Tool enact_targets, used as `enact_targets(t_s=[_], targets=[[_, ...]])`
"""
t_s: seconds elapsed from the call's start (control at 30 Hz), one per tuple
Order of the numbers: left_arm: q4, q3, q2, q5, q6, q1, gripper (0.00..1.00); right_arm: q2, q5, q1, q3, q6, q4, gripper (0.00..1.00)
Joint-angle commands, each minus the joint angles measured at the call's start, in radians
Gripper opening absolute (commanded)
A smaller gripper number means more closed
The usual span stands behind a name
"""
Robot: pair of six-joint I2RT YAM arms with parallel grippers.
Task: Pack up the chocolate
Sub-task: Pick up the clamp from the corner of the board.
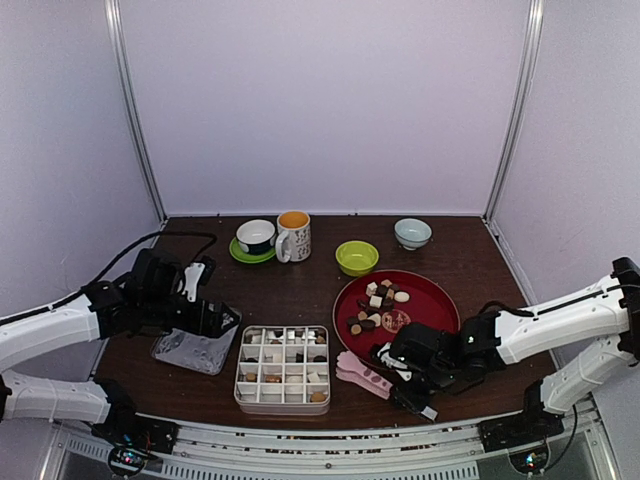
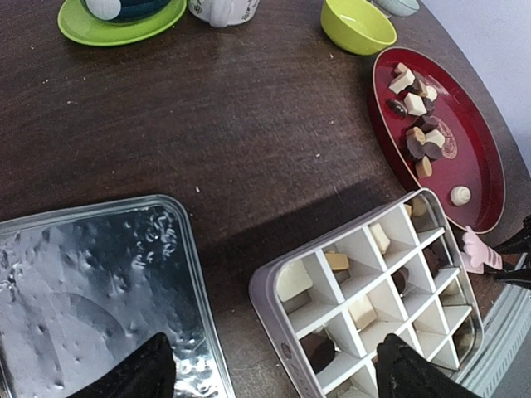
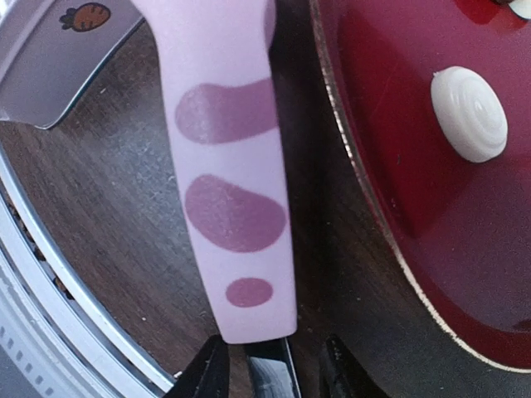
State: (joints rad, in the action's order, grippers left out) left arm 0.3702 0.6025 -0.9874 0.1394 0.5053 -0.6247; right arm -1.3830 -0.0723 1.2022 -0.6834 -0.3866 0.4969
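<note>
Dark wood table (image 1: 310, 285), white walls behind. Some of the chocolate (image 1: 375, 300) sits loose on the left part of the red plate (image 1: 430, 300), with at least as many pieces scattered through most cells of the white divided box (image 1: 240, 380) left of it. Left gripper (image 2: 278, 371) hangs over the gap between metal lid (image 2: 83, 282) and box, fingers wide apart, holding nothing. Right gripper (image 3: 274, 373) is low beside the plate's near rim, fingers either side of the pink tongs' (image 3: 232, 166) end; cannot tell whether they pinch it.
</note>
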Motion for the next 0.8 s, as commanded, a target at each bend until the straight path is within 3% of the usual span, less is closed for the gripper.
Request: enact_targets(t_s=[0.0, 0.37, 0.77], targets=[[-0.002, 0.001, -0.009, 0.012, 0.012, -0.014, 0.86, 0.001, 0.062, 0.005, -0.005, -0.016, -0.025, 0.31], [0.051, 0.085, -0.131, 0.035, 0.024, -0.042, 0.73, 0.144, -0.029, 0.007, 0.0, 0.048, -0.021, 0.07], [0.179, 0.249, -0.401, -0.023, 0.051, -0.099, 0.5, 0.324, 0.07, 0.007, -0.033, 0.06, 0.061, 0.01]])
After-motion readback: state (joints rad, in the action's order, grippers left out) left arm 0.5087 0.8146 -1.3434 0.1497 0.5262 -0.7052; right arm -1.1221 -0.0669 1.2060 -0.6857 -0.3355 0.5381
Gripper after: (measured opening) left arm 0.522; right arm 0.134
